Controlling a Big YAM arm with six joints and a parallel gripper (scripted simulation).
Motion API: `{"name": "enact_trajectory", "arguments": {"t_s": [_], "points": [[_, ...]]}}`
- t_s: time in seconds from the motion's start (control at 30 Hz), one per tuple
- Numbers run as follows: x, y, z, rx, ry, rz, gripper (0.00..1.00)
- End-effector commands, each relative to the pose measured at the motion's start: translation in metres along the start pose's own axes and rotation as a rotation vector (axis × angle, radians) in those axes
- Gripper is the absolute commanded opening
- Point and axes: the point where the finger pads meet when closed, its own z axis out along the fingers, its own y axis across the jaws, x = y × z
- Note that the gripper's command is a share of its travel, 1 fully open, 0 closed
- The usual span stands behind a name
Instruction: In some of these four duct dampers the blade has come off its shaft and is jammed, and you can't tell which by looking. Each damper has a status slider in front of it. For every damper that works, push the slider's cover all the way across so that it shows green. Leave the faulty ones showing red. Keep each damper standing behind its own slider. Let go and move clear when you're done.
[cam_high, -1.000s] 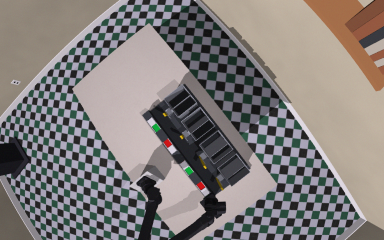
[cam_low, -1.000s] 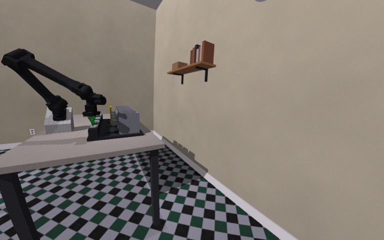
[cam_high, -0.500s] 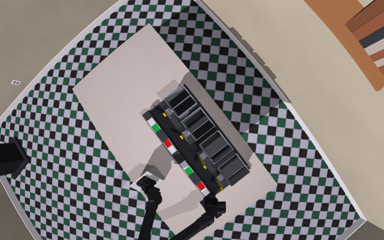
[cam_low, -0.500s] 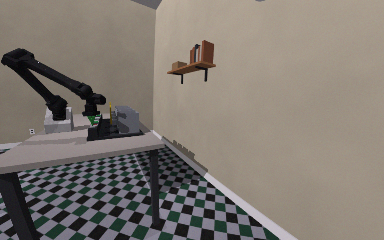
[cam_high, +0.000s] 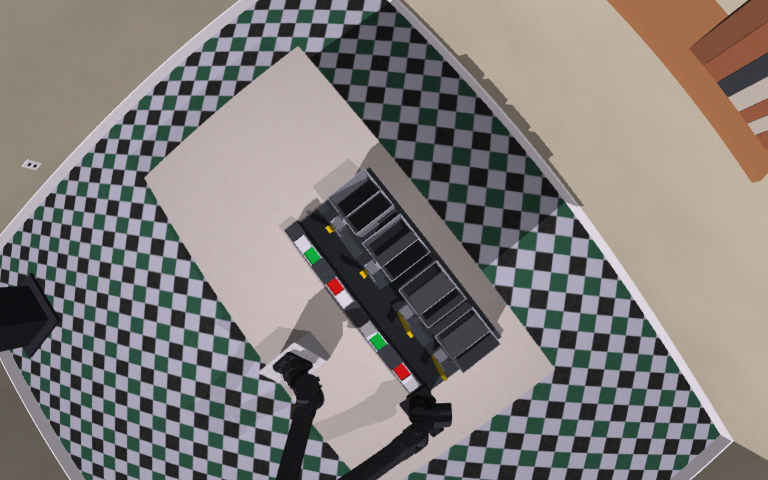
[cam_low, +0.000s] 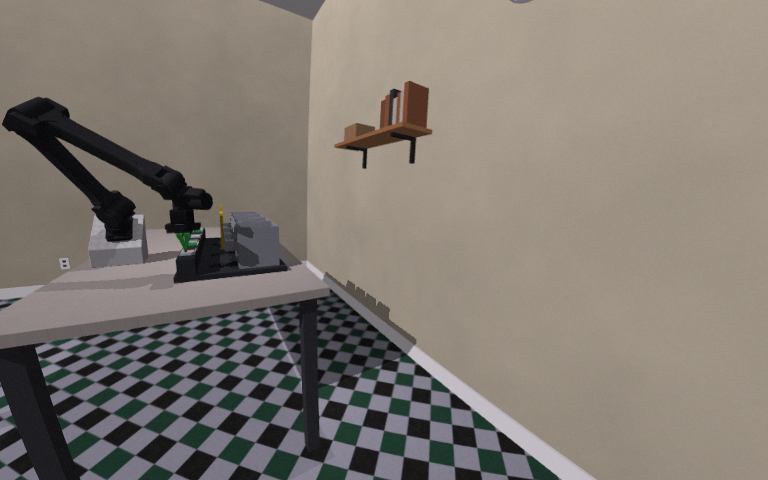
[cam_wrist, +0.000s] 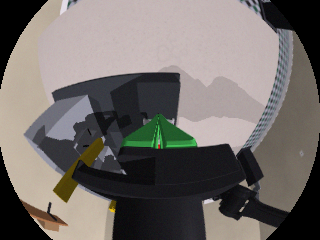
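Four grey duct dampers stand in a row on a black base (cam_high: 362, 297) (cam_low: 226, 270): the first (cam_high: 362, 202), the second (cam_high: 396, 247), the third (cam_high: 433, 292) and the fourth (cam_high: 467, 340). Each has a yellow lever, such as this lever (cam_high: 405, 325) (cam_low: 220, 226). The sliders in front show green (cam_high: 312, 255), red (cam_high: 335, 285), green (cam_high: 377, 340) and red (cam_high: 401, 371). My gripper (cam_low: 184, 240) (cam_wrist: 159, 118) has green fingers, is shut and holds nothing. It hangs just past the outer end of the fourth slider; in the overhead view the wrist (cam_high: 427, 410) hides the fingertips.
The base sits on a beige table (cam_high: 237, 158) (cam_low: 141, 294) near its wall-side edge. The arm's pale pedestal (cam_low: 116, 249) stands at the table's edge beside the sliders. A wall shelf (cam_low: 385, 133) with books hangs well away.
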Motion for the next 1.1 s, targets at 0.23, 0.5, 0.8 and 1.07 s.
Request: {"name": "enact_trajectory", "arguments": {"t_s": [0.23, 0.5, 0.8, 1.07], "points": [[0.0019, 0.005, 0.0002, -0.01, -0.003, 0.009, 0.0], [0.0017, 0.005, 0.0002, -0.01, -0.003, 0.009, 0.0], [-0.0046, 0.0078, -0.0007, -0.012, -0.006, 0.013, 0.0], [-0.0055, 0.0081, -0.001, -0.013, -0.007, 0.014, 0.0]]}}
